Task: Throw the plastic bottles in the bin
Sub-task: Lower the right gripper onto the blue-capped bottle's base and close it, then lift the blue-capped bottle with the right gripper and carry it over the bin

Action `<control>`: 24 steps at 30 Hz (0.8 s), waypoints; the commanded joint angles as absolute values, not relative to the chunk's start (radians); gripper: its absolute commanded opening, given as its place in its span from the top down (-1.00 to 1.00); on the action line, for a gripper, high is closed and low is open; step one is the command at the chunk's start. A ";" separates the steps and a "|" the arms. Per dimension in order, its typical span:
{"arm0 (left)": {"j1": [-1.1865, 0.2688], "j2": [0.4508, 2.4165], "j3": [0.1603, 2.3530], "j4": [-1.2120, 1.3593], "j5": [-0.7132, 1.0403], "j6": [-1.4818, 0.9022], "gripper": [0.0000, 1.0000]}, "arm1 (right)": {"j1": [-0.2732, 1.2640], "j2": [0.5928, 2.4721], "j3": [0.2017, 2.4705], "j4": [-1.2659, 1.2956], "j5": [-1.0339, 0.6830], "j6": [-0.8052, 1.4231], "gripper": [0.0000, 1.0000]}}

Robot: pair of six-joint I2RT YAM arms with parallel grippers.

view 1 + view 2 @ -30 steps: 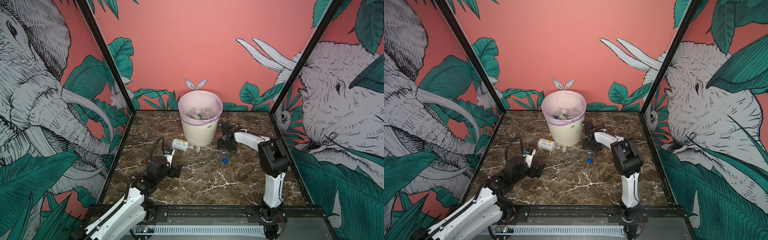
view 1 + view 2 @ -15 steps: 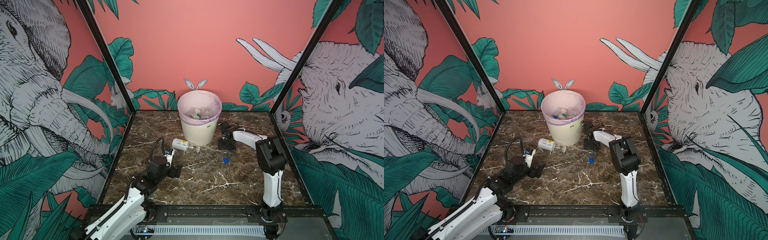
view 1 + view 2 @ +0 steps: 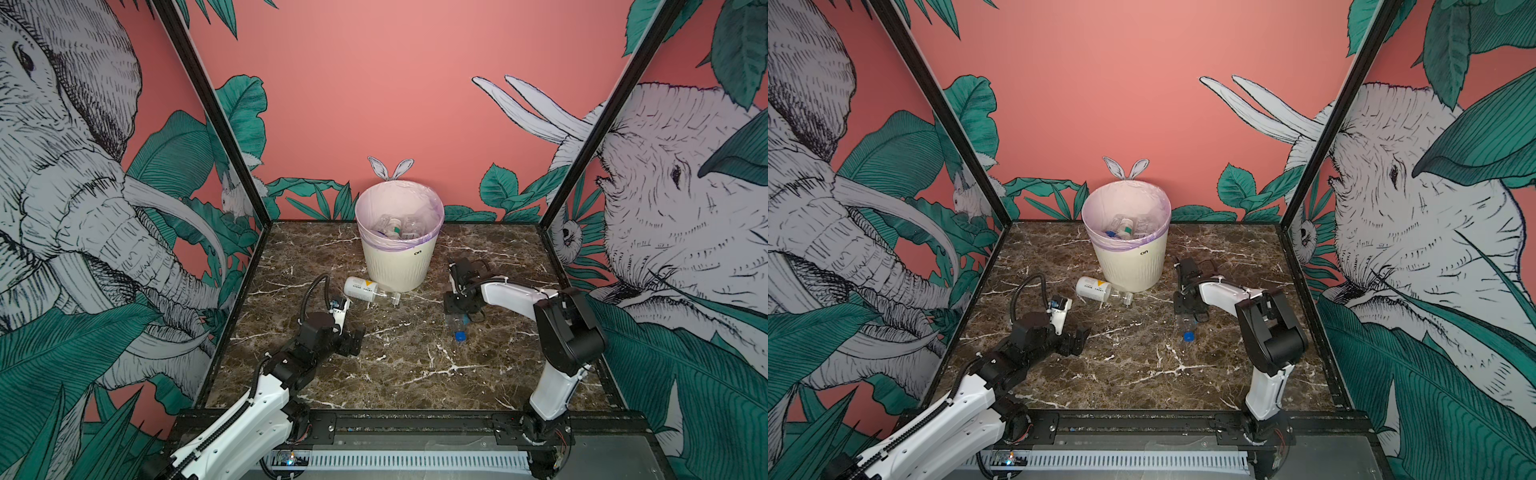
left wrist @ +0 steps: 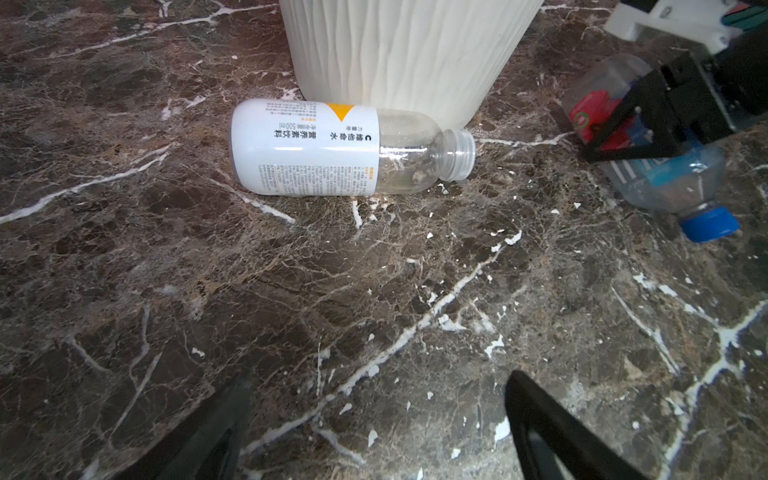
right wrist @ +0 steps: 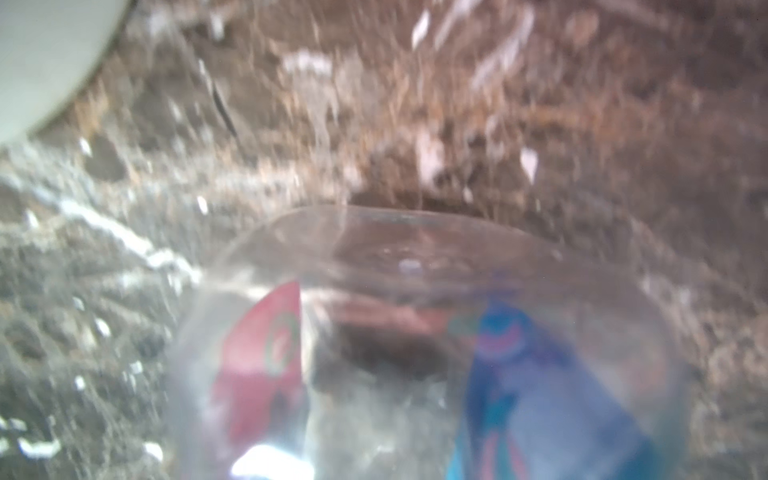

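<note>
Lying against the bin [image 3: 397, 266] mid-frame, uncapped bottle [image 3: 361, 288] has bare marble [image 3: 415, 365] below; left gripper [image 4: 378, 376] gapes empty, right gripper [image 3: 456, 309] clamps blue-capped bottle [image 4: 665, 183].

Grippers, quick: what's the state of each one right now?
Left gripper: open, holding nothing.
Right gripper: closed on the blue-capped bottle, which lies on the table.

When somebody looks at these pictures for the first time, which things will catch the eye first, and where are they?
The cream bin with a lilac bag stands at the back of the marble table, already holding several bottles. A white-labelled bottle, uncapped, lies beside its base on the left, and on its right the right tool grips a blue-capped bottle on the table.
</note>
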State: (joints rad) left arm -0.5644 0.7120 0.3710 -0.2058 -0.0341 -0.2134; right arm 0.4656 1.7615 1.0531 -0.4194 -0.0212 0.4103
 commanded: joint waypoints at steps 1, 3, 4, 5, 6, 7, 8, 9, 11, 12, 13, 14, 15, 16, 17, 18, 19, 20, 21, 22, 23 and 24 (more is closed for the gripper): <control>-0.567 0.718 0.365 -0.188 -0.028 -0.207 -0.92 | 0.476 1.645 0.949 -0.327 -0.008 0.379 0.32; -0.567 0.721 0.367 -0.188 -0.029 -0.207 -0.92 | 0.479 1.555 0.879 -0.283 -0.008 0.380 0.36; -0.568 0.722 0.367 -0.186 -0.028 -0.206 -0.92 | 0.480 1.516 0.842 -0.262 -0.009 0.378 0.36; -0.567 0.725 0.368 -0.187 -0.028 -0.205 -0.92 | 0.482 1.477 0.811 -0.243 -0.009 0.377 0.37; -0.568 0.727 0.368 -0.187 -0.027 -0.206 -0.92 | 0.483 1.436 0.773 -0.220 -0.010 0.373 0.37; -0.568 0.729 0.370 -0.187 -0.027 -0.206 -0.92 | 0.486 1.395 0.735 -0.197 -0.009 0.371 0.37; -0.567 0.730 0.368 -0.186 -0.028 -0.205 -0.92 | 0.489 1.359 0.704 -0.177 -0.008 0.372 0.37; -0.567 0.731 0.368 -0.187 -0.028 -0.206 -0.92 | 0.494 1.318 0.669 -0.155 -0.010 0.371 0.37; -0.566 0.732 0.370 -0.186 -0.026 -0.206 -0.92 | 0.502 1.236 0.618 -0.130 -0.004 0.374 0.38; -0.568 0.734 0.371 -0.187 -0.026 -0.206 -0.91 | 0.512 1.187 0.593 -0.121 0.001 0.376 0.38; -0.568 0.734 0.370 -0.186 -0.026 -0.206 -0.91 | 0.522 1.144 0.579 -0.120 0.013 0.376 0.38; -0.567 0.735 0.371 -0.187 -0.026 -0.206 -0.91 | 0.536 1.091 0.567 -0.123 0.030 0.377 0.38; -0.567 0.734 0.370 -0.187 -0.026 -0.206 -0.91 | 0.552 1.038 0.559 -0.127 0.046 0.376 0.38; -0.568 0.735 0.370 -0.186 -0.025 -0.206 -0.91 | 0.564 0.997 0.557 -0.135 0.058 0.373 0.39; -0.567 0.734 0.370 -0.187 -0.026 -0.206 -0.91 | 0.579 0.949 0.562 -0.151 0.072 0.371 0.40; -0.567 0.734 0.370 -0.187 -0.026 -0.206 -0.91 | 0.596 0.896 0.576 -0.166 0.086 0.367 0.40; -0.568 0.733 0.371 -0.187 -0.026 -0.206 -0.91 | 0.611 0.860 0.594 -0.184 0.101 0.363 0.40; -0.567 0.732 0.370 -0.186 -0.026 -0.206 -0.91 | 0.632 0.825 0.623 -0.206 0.123 0.358 0.40; -0.566 0.733 0.370 -0.187 -0.026 -0.206 -0.91 | 0.650 0.801 0.661 -0.226 0.144 0.352 0.40; -0.567 0.733 0.371 -0.186 -0.027 -0.206 -0.91 | 0.663 0.790 0.702 -0.247 0.156 0.347 0.41; -0.567 0.733 0.370 -0.187 -0.027 -0.206 -0.91 | 0.673 0.791 0.762 -0.270 0.164 0.343 0.41; -0.568 0.733 0.370 -0.187 -0.027 -0.206 -0.91 | 0.679 0.804 0.825 -0.289 0.161 0.339 0.42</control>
State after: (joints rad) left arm -0.5648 0.7357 0.3710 -0.1989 -0.0338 -0.2127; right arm 0.6571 0.8082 0.7013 -0.2726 0.1024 0.3630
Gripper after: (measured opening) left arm 0.957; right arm 0.545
